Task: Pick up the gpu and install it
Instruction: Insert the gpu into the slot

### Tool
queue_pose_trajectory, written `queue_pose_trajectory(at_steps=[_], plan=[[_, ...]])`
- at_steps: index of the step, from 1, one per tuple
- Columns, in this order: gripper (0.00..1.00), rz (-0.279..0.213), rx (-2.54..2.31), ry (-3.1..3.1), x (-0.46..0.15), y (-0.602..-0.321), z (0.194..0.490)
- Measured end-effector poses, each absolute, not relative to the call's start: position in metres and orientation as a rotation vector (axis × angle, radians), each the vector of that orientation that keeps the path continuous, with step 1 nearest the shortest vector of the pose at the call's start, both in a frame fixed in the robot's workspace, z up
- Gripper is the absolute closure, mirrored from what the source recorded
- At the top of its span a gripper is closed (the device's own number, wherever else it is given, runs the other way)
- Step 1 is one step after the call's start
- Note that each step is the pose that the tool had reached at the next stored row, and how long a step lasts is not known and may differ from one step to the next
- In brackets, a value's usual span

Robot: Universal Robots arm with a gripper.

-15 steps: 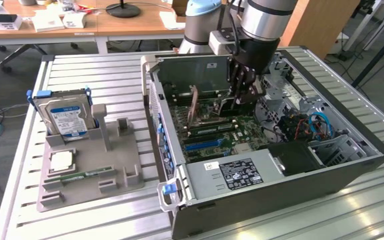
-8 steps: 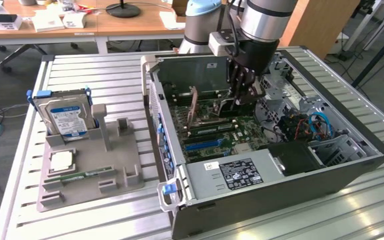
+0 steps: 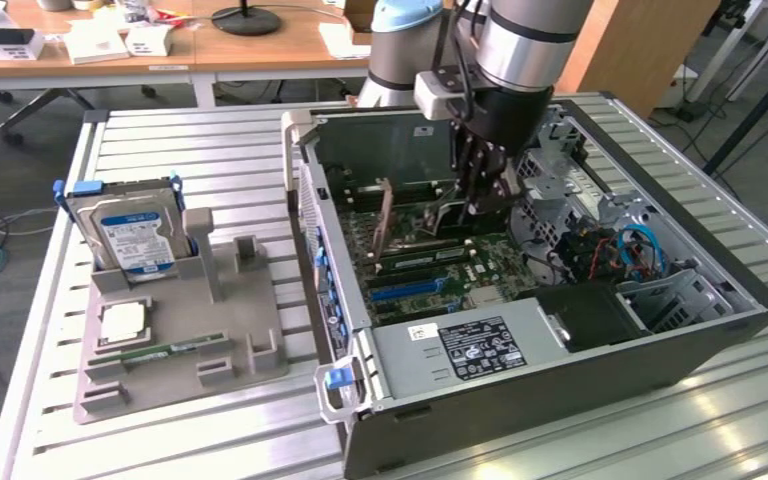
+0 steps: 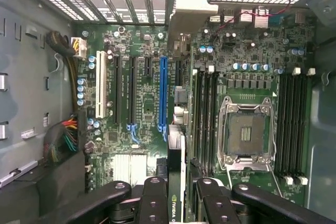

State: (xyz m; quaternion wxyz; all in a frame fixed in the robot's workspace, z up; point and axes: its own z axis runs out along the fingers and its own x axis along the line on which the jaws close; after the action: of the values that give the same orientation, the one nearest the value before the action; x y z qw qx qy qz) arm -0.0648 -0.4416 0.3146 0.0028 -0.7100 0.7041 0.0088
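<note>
On slatted metal table (image 3: 651,445), grey moulded plastic fixture (image 3: 244,345) carrying upright silver hard drive with blue label (image 3: 131,235), flat square silver processor chip (image 3: 123,320) and slim green memory stick (image 3: 157,353). Just beside, open dark computer case (image 3: 558,415); inside, green motherboard (image 4: 252,85) with long blue slot (image 4: 163,93) and metal-framed processor socket (image 4: 247,135).

Ribbed bare-metal bench (image 3: 157,140), faintly shiny. Matt grey sheet-metal computer case (image 3: 558,400). Matt grey plastic holder (image 3: 244,330). Black matt fingers (image 4: 153,198); smooth dark edge on the graphics card (image 4: 176,182).
</note>
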Motion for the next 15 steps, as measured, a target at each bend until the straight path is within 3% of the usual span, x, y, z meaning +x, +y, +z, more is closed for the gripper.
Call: queue_pose_trajectory(at_steps=[15], plan=[[0.74, 0.026, -2.255, 2.178, -0.068, -0.442, 0.301]])
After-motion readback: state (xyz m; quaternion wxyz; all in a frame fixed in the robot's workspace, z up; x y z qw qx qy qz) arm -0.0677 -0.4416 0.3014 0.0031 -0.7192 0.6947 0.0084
